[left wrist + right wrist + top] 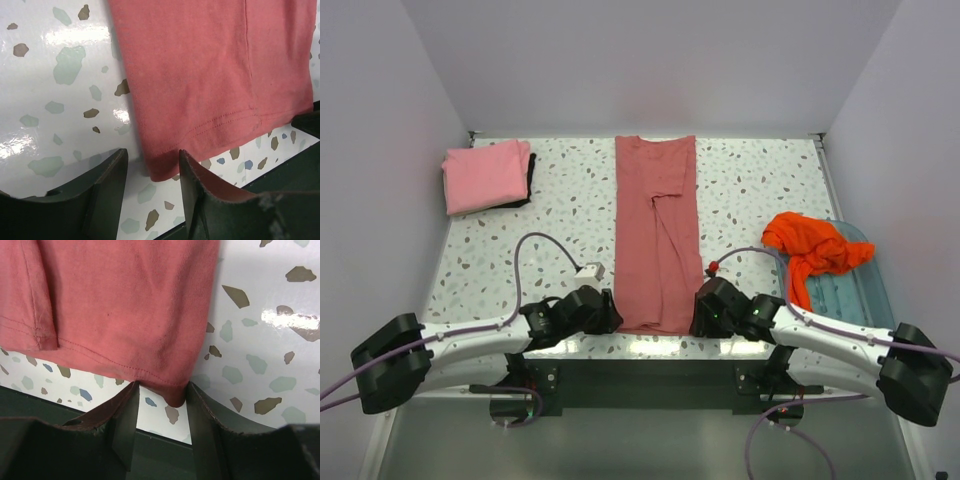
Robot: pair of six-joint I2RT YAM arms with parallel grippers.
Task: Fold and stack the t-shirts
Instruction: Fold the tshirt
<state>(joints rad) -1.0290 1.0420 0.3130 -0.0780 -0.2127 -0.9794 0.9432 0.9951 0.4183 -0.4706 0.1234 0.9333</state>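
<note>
The left gripper [152,161] straddles the lower left hem corner of the rose-red t-shirt [210,75], fingers [107,192] apart, the cloth edge loose between them and nothing pinched yet. The right gripper [163,390] stands likewise parted around the lower right corner. The shirt lies flat on the terrazzo table [750,190] in the centre of the overhead view, folded into a long narrow strip, collar toward the top. It looks light, limp and layered, so I judge each grip should take every layer just inside the stitched hem, or the underside may slide away. A folded pink t-shirt [485,175] sits upper left, and the orange t-shirt [815,245] is crumpled over the pale blue tray [865,290] at right
</note>
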